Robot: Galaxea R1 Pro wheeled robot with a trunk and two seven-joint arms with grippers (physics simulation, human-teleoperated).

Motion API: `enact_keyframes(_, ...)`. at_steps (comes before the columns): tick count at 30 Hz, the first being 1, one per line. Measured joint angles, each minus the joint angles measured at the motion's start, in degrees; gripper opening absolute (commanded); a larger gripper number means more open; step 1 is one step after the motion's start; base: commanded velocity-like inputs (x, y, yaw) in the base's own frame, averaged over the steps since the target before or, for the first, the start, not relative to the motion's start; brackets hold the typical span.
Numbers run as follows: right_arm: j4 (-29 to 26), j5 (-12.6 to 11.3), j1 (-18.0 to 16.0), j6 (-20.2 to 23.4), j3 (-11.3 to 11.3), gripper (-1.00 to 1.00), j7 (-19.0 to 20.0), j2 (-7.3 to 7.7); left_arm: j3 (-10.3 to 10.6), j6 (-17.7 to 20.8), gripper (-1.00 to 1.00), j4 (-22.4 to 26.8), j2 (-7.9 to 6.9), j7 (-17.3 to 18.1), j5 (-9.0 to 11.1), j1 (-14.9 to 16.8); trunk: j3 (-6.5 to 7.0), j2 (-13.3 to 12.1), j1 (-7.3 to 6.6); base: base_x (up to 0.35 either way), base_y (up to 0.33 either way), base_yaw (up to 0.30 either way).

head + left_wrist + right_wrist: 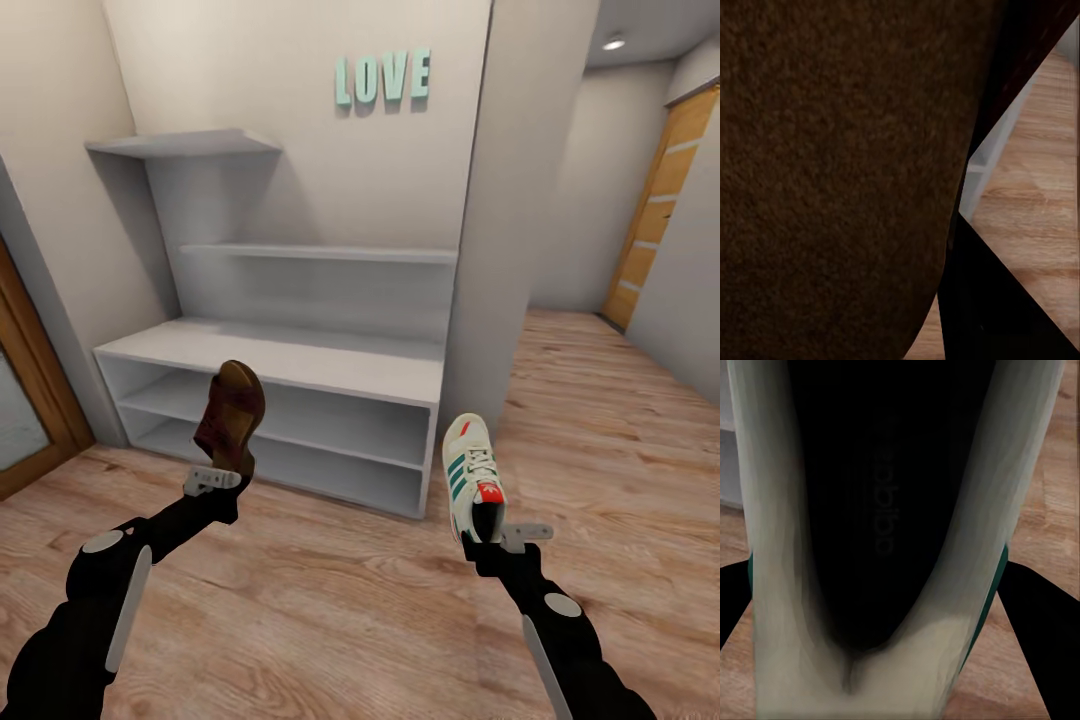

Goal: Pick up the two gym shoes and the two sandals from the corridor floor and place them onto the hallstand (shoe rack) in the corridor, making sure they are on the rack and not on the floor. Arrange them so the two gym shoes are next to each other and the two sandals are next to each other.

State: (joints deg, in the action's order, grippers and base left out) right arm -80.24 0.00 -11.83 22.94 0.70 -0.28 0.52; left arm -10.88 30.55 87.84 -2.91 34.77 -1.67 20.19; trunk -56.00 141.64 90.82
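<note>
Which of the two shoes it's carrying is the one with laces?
The white gym shoe in the right gripper, with green stripes and laces. The left gripper holds a brown, laceless sandal.

Head view looks down from afar at the hallstand (270, 362); both wrist views sit tight against held shoes.

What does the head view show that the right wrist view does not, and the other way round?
Head view alone: the grey shoe rack's whole shape, the LOVE sign, the left hand holding a brown sandal, and the sneaker's green stripes and laces. Right wrist view alone: the sneaker's dark inside up close. Both: the sneaker in the right hand and the wood floor.
</note>
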Motion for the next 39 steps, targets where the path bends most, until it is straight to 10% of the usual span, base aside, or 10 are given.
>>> enact_keyframes(39, 0.1, 0.0, 0.0, -0.1, 0.0, -1.0, 0.0, 0.0, 0.0, 0.0, -1.0, 0.0, -0.01, 0.0, -0.1, 0.0, 0.43, 0.0, -0.01, 0.106, 0.325, -0.032)
